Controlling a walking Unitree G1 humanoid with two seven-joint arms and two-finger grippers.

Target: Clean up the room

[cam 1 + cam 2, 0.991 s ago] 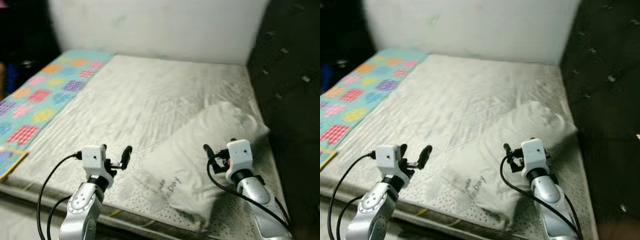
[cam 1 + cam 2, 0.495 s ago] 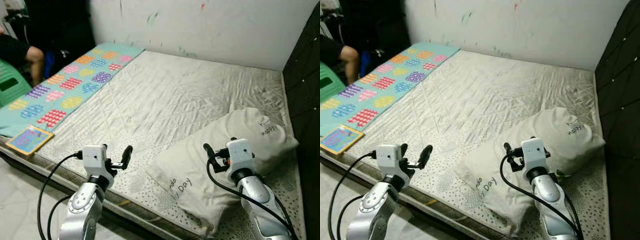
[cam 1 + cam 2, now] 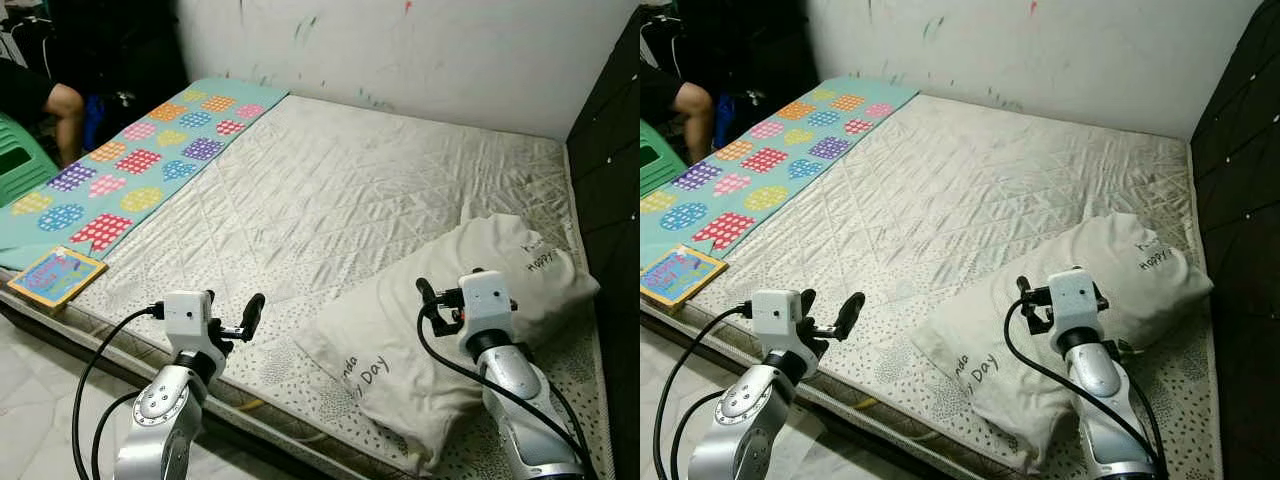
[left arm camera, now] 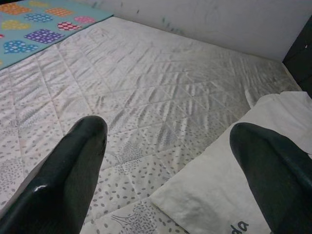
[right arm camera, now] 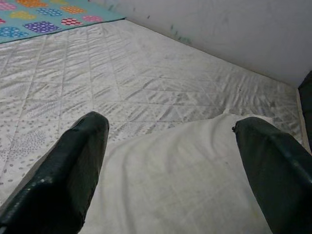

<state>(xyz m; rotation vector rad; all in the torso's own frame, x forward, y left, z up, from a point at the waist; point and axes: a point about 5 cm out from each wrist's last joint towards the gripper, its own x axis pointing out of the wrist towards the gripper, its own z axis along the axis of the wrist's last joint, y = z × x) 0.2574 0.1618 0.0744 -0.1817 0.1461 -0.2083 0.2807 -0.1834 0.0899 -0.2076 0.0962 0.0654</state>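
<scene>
A bare quilted mattress (image 3: pixel 330 200) lies before me. A white pillow (image 3: pixel 385 335) with printed words rests on its near right part, next to the dark headboard. My left gripper (image 3: pixel 232 318) hovers open over the mattress's front edge, left of the pillow, holding nothing. In the left wrist view its fingers (image 4: pixel 73 161) stand wide apart, with the pillow's corner (image 4: pixel 214 190) beyond them. My right gripper (image 3: pixel 450 300) is open just above the pillow's middle. The right wrist view looks along its fingers (image 5: pixel 68 165) at the pillow (image 5: pixel 185 180).
A turquoise blanket (image 3: pixel 130 160) with coloured patches covers the mattress's left side. A colourful book (image 3: pixel 55 277) lies on its near left corner. A person's leg (image 3: pixel 55 105) and a green stool (image 3: pixel 20 170) are at far left. A padded black headboard (image 3: pixel 610 150) lines the right.
The camera has swung left and the picture has sharpened, bringing the book, stool and person's leg into view. Both grippers stay open; the right one sits slightly further right.
</scene>
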